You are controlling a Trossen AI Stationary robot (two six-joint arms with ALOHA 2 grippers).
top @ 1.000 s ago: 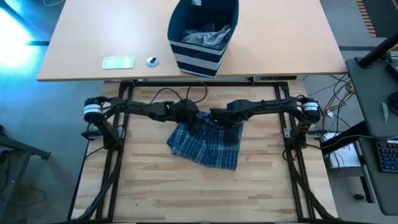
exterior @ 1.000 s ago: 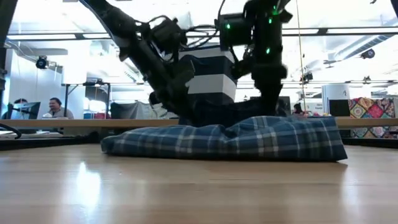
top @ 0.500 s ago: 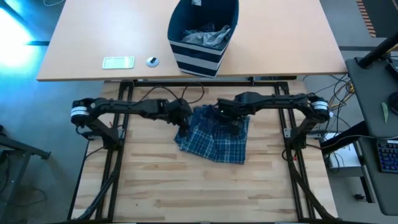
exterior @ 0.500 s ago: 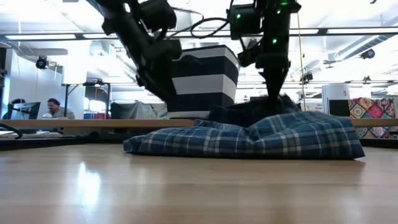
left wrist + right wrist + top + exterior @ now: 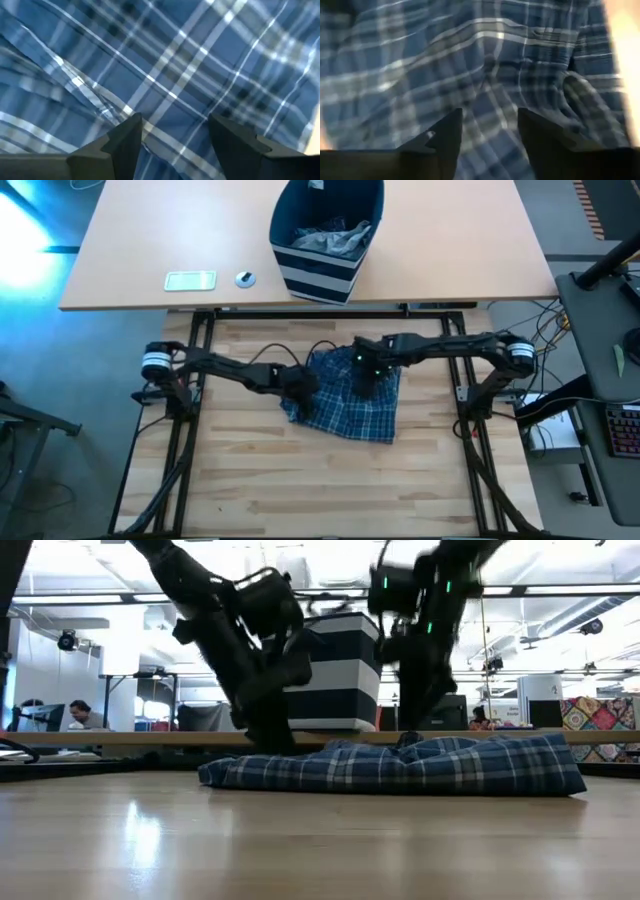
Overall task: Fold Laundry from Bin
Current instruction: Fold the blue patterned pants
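A blue-and-white plaid garment (image 5: 350,410) lies crumpled and low on the wooden table (image 5: 250,480), also seen in the low view (image 5: 400,765). My left gripper (image 5: 302,387) stands open, pointing down at the garment's left part (image 5: 175,60). My right gripper (image 5: 366,383) is open just above the garment's far middle (image 5: 470,60), with nothing between its fingers. The navy striped bin (image 5: 320,270) stands on the far table with grey laundry (image 5: 330,235) inside it. My left gripper (image 5: 175,125) comes at the plaid garment's left part slanting down from the table's left, its open fingers (image 5: 131,132) spread over the cloth. I cannot tell whether the fingertips touch the cloth.
On the far table, left of the bin, lie a pale flat rectangle (image 5: 190,280) and a small round object (image 5: 245,278). Dark frame rails (image 5: 180,430) run along both sides of the work table. A person (image 5: 90,712) sits far behind.
The garment has slid a little toward the table's right. The raised hump under my right gripper has dropped a little lower. My left gripper has come down toward the near edge onto the garment's left part.
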